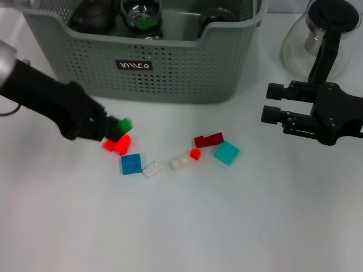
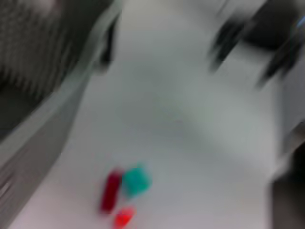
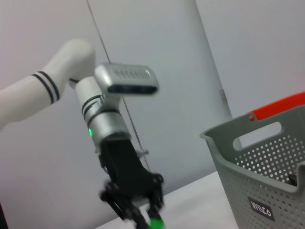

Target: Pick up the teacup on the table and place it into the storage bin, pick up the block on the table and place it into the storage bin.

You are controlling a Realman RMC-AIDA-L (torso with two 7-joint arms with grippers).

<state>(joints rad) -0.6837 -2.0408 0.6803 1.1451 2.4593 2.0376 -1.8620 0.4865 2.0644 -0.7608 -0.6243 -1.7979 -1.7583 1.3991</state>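
Blocks lie scattered on the white table (image 1: 181,226) in front of the storage bin (image 1: 187,68), a grey-green perforated basket with a black label, standing at the far side of the table. Inside the bin are a dark round teapot (image 1: 91,18) at its left end, a glass cup (image 1: 142,17) with something green in it near the middle, and another dark rounded piece (image 1: 218,16) to the right; more than that cannot be made out.

The left gripper (image 1: 116,131) hangs low over the table just in front of the bin's left half, its fingers pinching a green block (image 1: 124,123). Right under it, on the table, sit bright red blocks (image 1: 117,145), touching or nearly touching the fingertips. The right wrist view shows the same gripper from afar with the green block at its tips.

Further along the table lie a blue block (image 1: 131,164), a white block (image 1: 152,169) just beside it, a second white block (image 1: 181,162), a small red block (image 1: 195,153), a dark red block (image 1: 209,139) and a teal block (image 1: 227,152). The last three also show in the left wrist view, close together.

The right gripper (image 1: 273,102) hovers on the right of the table, well apart from the blocks, its fingers spread and holding nothing. Behind it stands a glass teapot (image 1: 320,37) with a black handle, outside the bin and to its right.
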